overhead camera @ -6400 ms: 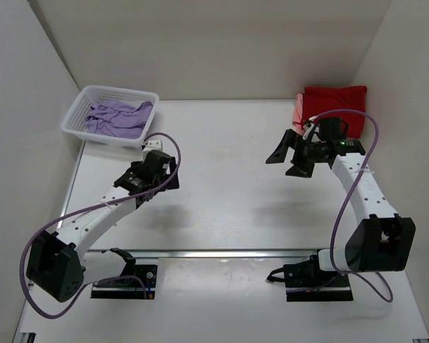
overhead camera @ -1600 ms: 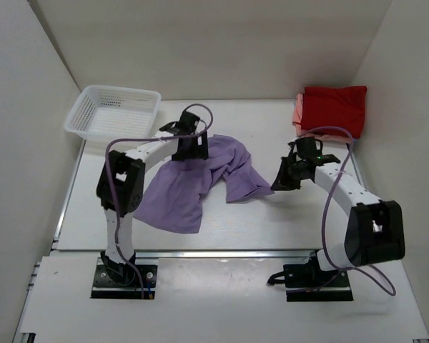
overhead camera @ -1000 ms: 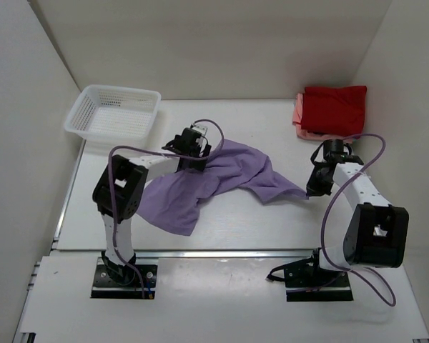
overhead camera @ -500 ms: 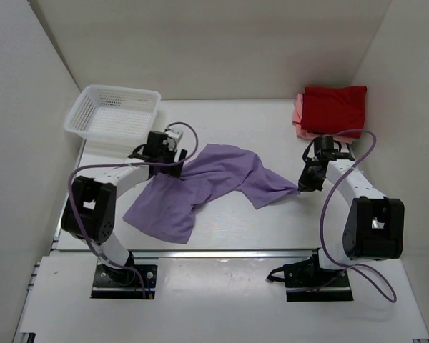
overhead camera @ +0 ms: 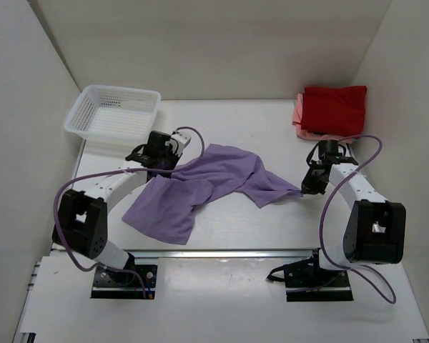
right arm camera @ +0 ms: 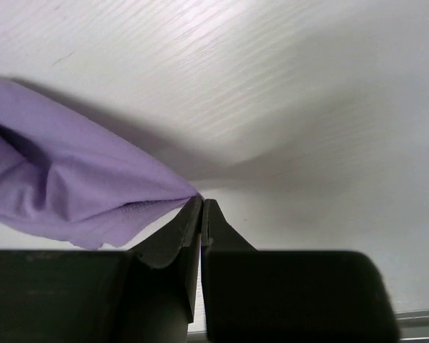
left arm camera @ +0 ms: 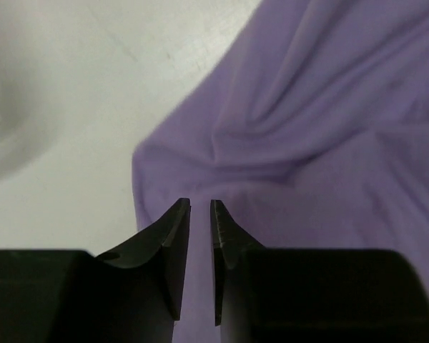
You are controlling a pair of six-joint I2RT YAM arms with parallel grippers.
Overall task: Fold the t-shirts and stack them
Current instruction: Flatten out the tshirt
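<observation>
Pinching a corner of the lavender t-shirt (overhead camera: 173, 206), right jaws closed; left jaws barely parted, empty.

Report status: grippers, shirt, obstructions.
Right gripper shut on lavender t-shirt corner. Left gripper nearly shut over its other edge, grip unclear. Shirt crumpled on table, unfolded. White basket, red t-shirt apart at far corners.

I am seeing a white plastic lattice basket (overhead camera: 111, 118) sitting at the white table's (overhead camera: 236, 128) far-left corner.
</observation>
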